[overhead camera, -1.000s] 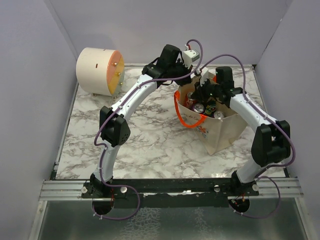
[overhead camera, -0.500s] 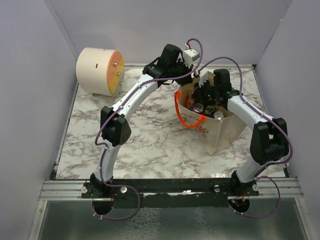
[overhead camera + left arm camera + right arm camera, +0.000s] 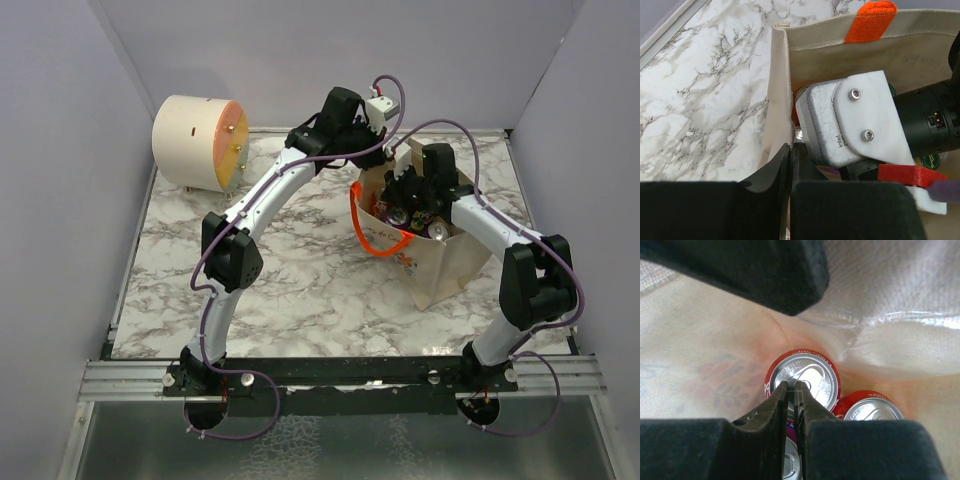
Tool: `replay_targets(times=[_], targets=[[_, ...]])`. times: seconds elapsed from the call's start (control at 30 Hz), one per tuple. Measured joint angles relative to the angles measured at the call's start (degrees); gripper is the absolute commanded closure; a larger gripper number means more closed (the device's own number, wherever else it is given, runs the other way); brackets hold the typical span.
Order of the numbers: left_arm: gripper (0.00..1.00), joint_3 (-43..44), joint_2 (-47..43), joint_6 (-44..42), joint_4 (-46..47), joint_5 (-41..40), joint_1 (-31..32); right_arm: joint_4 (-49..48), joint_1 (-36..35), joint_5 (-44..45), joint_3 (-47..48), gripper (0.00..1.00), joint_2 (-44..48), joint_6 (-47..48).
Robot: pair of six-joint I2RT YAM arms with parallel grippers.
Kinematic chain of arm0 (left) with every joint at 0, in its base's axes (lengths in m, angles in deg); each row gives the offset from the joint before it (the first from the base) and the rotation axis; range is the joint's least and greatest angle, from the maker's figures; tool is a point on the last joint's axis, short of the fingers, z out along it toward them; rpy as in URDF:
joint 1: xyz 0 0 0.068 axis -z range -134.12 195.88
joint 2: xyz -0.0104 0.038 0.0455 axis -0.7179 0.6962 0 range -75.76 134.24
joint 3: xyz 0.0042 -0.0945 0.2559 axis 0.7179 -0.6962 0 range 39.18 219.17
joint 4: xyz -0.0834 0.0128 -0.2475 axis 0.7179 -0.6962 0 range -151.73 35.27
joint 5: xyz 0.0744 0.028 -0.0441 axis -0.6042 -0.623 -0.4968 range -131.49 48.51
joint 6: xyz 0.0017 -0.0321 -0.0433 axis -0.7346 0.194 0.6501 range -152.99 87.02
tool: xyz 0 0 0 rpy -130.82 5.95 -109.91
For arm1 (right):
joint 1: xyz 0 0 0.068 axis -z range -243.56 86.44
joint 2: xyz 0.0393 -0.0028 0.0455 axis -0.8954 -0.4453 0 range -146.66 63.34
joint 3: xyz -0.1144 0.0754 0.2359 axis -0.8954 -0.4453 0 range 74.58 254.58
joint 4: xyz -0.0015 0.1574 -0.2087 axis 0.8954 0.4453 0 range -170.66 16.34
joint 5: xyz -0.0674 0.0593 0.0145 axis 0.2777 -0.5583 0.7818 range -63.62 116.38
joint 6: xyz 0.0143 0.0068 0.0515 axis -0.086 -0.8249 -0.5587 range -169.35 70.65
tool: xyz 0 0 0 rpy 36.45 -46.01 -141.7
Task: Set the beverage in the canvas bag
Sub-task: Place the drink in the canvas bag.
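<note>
Canvas bag (image 3: 450,265) stands right of centre in the overhead view, mouth up, with the cans (image 3: 807,371) upright on its floor, so the beverage looks placed. My left gripper (image 3: 791,152) is pinched on the bag's wall, holding the mouth open. My right gripper (image 3: 791,386) hangs inside, fingers pressed together and empty, just above a red can. I judge the step is reaching in: lower to a can, clear of tabs, cloth and the orange handle (image 3: 870,20), and release the wall only afterwards. Plain walls (image 3: 60,200) box in the marbled table (image 3: 300,290). A cream drum (image 3: 198,140) lies upper left.
</note>
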Motion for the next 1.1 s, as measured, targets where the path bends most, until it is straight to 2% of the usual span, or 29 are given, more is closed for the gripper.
replay_targets(times=[0.2,0.6,1.1], targets=[[1.0,0.0,0.0,-0.07,0.35,-0.74,-0.04,3.58,-0.31,-0.13,1.92,0.8,-0.02,-0.31],[1.0,0.0,-0.02,0.0,0.85,-1.25,0.28,9.35,-0.74,-0.24,5.05,0.77,4.72,-2.36],[1.0,-0.02,-0.02,1.25,1.42,-0.96,0.28,12.57,6.38,0.07,3.98,0.73,14.03,-1.64]])
